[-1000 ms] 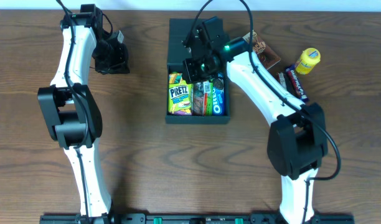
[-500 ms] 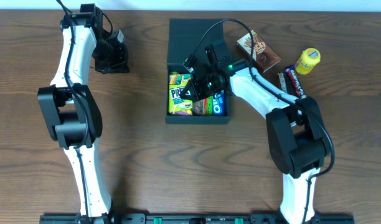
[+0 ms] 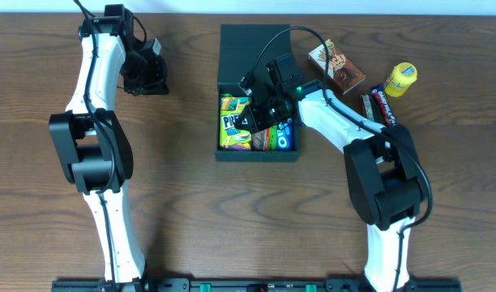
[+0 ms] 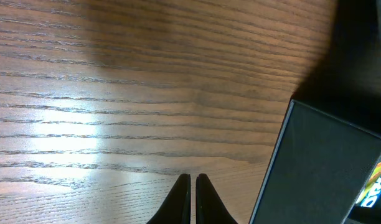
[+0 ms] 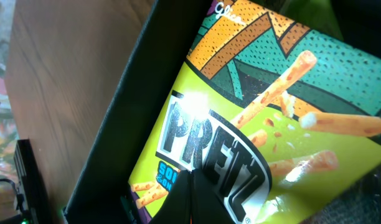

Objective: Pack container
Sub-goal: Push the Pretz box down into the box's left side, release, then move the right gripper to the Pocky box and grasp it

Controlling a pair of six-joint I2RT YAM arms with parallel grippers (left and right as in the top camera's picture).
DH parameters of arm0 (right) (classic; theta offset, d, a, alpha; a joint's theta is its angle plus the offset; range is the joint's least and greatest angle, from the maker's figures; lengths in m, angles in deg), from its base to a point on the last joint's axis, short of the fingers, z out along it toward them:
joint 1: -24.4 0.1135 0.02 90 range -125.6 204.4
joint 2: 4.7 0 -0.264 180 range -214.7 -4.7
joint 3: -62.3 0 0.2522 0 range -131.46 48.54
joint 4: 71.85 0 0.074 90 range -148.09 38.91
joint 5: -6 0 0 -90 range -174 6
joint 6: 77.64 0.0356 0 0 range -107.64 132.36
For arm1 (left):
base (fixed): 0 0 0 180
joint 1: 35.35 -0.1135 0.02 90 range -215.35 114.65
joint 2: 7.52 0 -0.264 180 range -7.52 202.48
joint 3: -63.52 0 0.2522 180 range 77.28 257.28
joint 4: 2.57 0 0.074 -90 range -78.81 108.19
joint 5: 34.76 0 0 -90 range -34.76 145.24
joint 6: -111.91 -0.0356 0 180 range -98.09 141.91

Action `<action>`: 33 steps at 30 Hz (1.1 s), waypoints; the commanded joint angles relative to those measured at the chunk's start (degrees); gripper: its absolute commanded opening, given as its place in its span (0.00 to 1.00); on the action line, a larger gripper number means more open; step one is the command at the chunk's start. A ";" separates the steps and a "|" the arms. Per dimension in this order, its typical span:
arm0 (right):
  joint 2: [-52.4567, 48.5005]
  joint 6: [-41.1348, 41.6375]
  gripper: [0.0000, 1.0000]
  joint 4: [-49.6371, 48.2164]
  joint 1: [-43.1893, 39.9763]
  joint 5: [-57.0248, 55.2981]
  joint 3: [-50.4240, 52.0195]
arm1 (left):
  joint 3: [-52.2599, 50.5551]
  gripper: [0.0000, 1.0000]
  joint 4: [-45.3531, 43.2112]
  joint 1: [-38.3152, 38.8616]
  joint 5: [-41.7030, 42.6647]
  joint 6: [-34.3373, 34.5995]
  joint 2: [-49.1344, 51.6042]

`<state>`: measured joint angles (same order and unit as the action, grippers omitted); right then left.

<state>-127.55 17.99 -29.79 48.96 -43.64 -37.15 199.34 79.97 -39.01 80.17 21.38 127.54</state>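
Observation:
The container (image 3: 256, 156) is a dark box in the middle of the table, with its flap lid (image 3: 244, 53) laid open at the back. Inside lie a green Pretz packet (image 3: 230, 131), a green packet and a blue Oreo packet (image 3: 286, 138). My right gripper (image 3: 250, 120) is shut and empty, with its tips right over the Pretz packet (image 5: 259, 124), close to the box's left wall (image 5: 109, 130). My left gripper (image 3: 153, 81) is shut and empty above bare table at the far left (image 4: 192, 186), with the container (image 4: 321, 168) off to its right.
To the right of the container lie a brown snack box (image 3: 337, 66), a yellow tub (image 3: 402, 79) and a dark wrapped bar (image 3: 382, 107). The table is brown wood.
My right gripper moved from the back of the box forward and left, down onto the Pretz packet, then held still. The left arm has not moved.

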 commanded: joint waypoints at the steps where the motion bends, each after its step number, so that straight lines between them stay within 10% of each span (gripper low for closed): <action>1: -2.25 0.09 0.01 -0.81 -1.07 -0.13 -0.61 | 0.79 0.06 0.15 -0.11 -0.02 -1.20 0.15; 11: 2.08 -2.14 0.04 -0.57 -9.07 7.76 -17.09 | 0.79 0.06 0.39 -0.11 -1.42 -1.18 0.15; 14: 3.30 -4.81 0.22 0.98 -12.28 -0.63 -19.19 | 0.79 0.06 0.63 -0.11 -1.55 -1.18 0.15; 16: 3.39 -7.72 0.62 3.52 -14.10 -9.38 -19.63 | 0.79 0.06 0.66 -0.11 -1.53 -1.16 0.15; 19: 3.28 -15.41 0.92 9.53 -16.63 -24.70 -19.61 | 0.79 0.06 0.72 -0.07 -1.51 -0.72 0.15; 21: 3.28 -20.35 0.98 11.15 -17.49 -31.04 -19.61 | 0.79 0.06 0.79 -0.07 -1.51 -0.72 0.15; 33: -3.32 -33.22 0.99 6.95 -26.10 -35.67 -19.61 | 0.79 0.06 0.85 0.11 -0.90 3.21 0.15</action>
<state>-128.84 -11.75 -22.60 23.36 -79.20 -56.62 199.34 80.43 -38.99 79.07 23.28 127.54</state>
